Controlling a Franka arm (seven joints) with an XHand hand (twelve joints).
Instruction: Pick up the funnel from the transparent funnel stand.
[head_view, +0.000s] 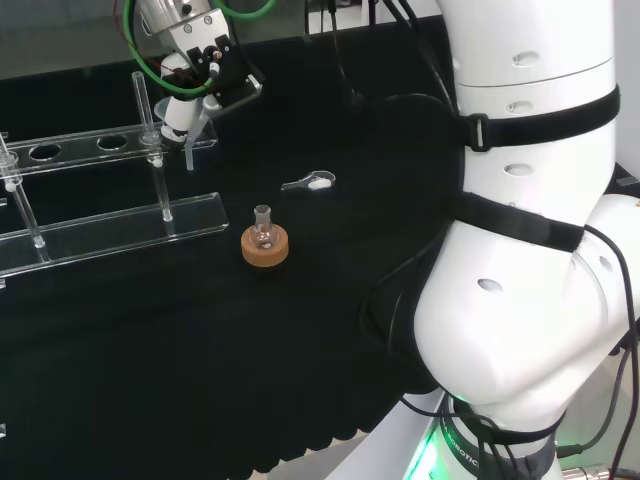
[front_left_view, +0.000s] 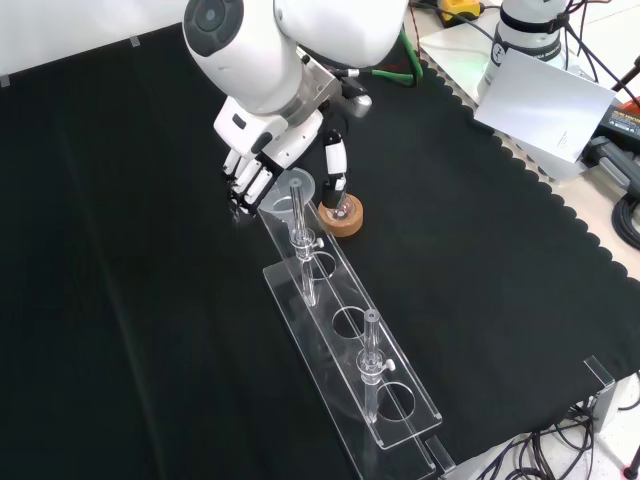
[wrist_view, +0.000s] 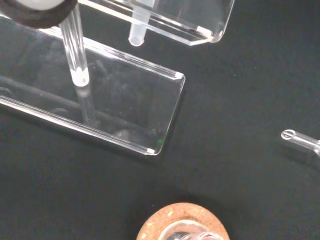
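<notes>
At stand's end hole, funnel (front_left_view: 287, 196) upright (stem down), hand (front_left_view: 262, 160) alongside

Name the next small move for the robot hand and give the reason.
Probably draw the open hand away from the funnel. In the front view the robot hand sits right at the funnel, which rests in the end hole of the transparent funnel stand, and the fingers look not wrapped around it.
</notes>
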